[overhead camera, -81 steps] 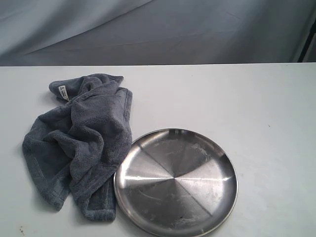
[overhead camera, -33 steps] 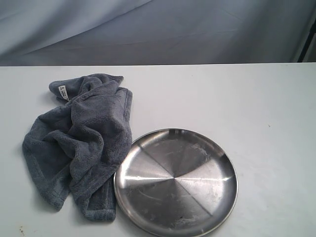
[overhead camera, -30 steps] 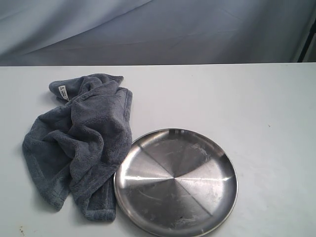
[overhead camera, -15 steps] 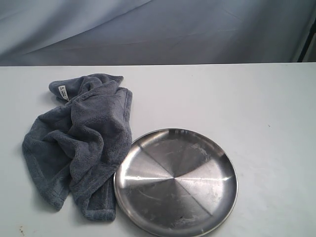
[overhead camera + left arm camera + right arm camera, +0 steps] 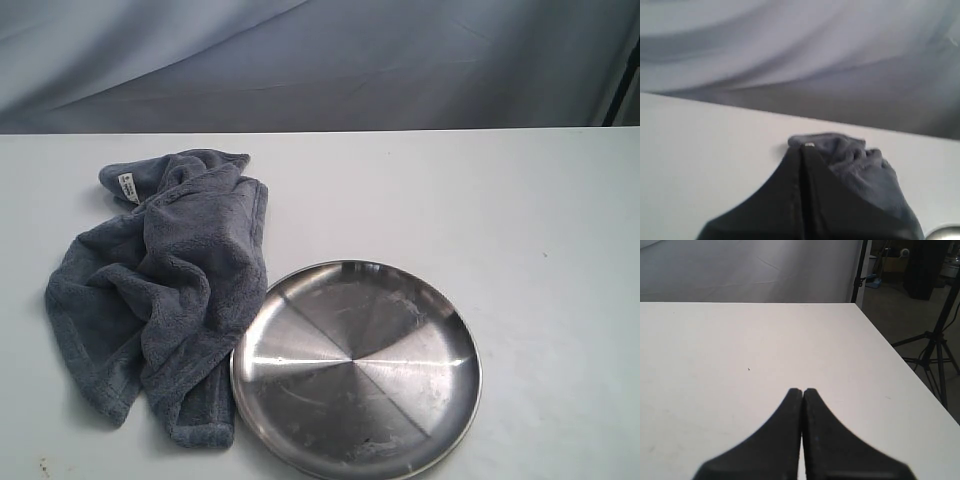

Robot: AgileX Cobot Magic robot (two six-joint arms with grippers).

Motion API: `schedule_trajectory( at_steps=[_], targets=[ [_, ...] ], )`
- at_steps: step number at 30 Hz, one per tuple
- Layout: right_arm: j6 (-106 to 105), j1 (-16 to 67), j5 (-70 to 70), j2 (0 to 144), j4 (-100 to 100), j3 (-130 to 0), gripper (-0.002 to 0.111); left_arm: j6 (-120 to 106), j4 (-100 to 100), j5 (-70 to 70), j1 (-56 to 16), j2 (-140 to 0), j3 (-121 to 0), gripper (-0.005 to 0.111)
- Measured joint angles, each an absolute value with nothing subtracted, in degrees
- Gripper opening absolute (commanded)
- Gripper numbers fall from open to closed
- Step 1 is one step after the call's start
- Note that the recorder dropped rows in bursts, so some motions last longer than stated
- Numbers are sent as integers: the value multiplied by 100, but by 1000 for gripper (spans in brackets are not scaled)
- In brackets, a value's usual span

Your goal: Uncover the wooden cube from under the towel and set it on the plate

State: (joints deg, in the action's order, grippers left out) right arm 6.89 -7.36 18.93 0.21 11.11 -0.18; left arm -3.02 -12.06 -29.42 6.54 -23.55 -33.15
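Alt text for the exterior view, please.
A crumpled dark blue-grey towel lies on a white table, right beside an empty round steel plate nearer the camera. No cube or robot arm is visible; a grey cloth backdrop hangs behind.

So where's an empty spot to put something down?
The whole right side of the table, from the plate to the table's edge, is bare. So is the strip behind the plate, up to the grey backdrop. It's crowded front left, where the towel bunches against the plate.
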Motion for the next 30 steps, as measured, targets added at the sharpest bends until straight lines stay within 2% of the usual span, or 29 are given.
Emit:
schedule_trajectory(
  at_steps=[5,11,20,24,30],
  targets=[
    [689,-736,1893,21,1111,-18,0,-767,-1122,-4095,60,-3377,-4142,0],
    [689,-736,1893,21,1111,-18,0,-860,-695,-5069,-980,-4642,-4962,0],
    [689,-736,1893,21,1111,-18,0,-244,566,-6439,-2401,-6705,-5892,0],
    [689,-736,1893,21,1111,-18,0,-63,530,-6743,-2740,-7544,-6184,0],
    [689,-736,1893,21,1111,-18,0,64,-195,-6988,-2804,-8691,-6659,0]
  ],
)
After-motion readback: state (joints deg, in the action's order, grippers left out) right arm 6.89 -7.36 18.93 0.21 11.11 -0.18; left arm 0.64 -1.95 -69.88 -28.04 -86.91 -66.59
